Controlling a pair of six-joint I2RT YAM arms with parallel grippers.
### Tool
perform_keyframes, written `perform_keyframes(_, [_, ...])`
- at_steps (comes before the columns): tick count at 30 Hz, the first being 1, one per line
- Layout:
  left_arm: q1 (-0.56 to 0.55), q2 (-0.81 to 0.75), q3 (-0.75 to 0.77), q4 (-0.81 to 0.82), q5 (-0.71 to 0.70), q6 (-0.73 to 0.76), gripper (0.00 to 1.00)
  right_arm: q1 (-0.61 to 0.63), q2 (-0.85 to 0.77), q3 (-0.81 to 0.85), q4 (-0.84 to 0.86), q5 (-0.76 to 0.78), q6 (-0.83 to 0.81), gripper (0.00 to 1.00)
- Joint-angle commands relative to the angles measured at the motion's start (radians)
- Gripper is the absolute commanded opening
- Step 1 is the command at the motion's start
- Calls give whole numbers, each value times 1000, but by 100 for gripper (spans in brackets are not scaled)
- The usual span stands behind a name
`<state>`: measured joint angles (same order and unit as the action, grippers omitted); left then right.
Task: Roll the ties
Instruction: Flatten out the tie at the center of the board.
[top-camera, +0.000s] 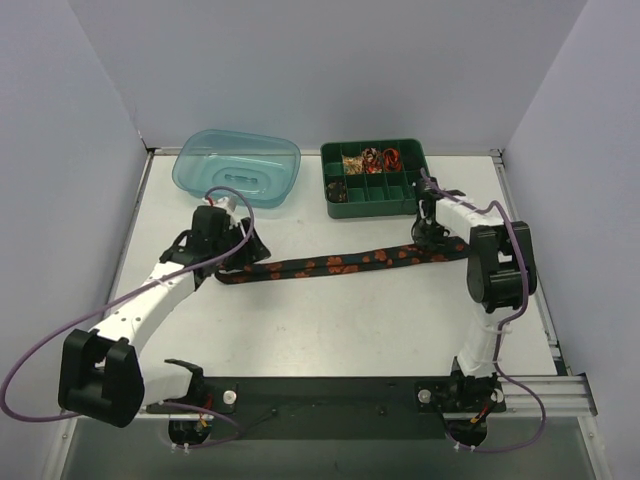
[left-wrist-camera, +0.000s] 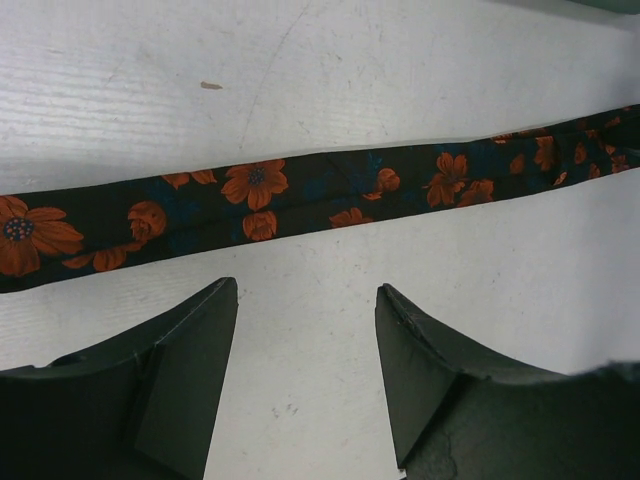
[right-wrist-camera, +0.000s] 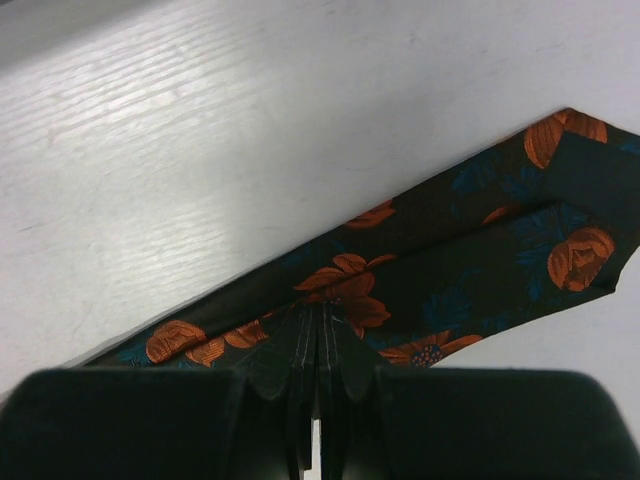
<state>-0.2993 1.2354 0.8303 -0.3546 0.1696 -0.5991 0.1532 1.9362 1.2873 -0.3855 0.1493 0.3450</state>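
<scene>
Pinching the floral tie (right-wrist-camera: 450, 250) near one end, right gripper (right-wrist-camera: 318, 350) is clamped shut; left gripper (left-wrist-camera: 305, 295) hangs open just beside it.

The tie (top-camera: 330, 266) lay across the table (top-camera: 350, 330), its length running left to right. Behind the tie's left end sat the tub (top-camera: 238, 168). Behind its right half sat the tray (top-camera: 375, 207), with small items in its rear compartments. The left gripper (left-wrist-camera: 305, 300) stood by the tie's left end, and the right gripper (right-wrist-camera: 320, 335) was on its right end.
</scene>
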Motion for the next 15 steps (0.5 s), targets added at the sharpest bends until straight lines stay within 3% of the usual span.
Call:
perform_keyframes(1, [-38, 36, 44, 123, 16, -28, 67, -49, 41, 32, -116, 13, -8, 0])
perform_keyframes(8, [-80, 142, 26, 258, 44, -59, 61, -115, 18, 18, -142, 25, -4, 0])
perform_keyframes(9, [-80, 151, 21, 281, 48, -70, 50, -116, 21, 20, -142, 27, -5, 0])
perform_keyframes(15, [-58, 179, 3, 384, 16, -87, 15, -118, 26, 23, -145, 22, -6, 0])
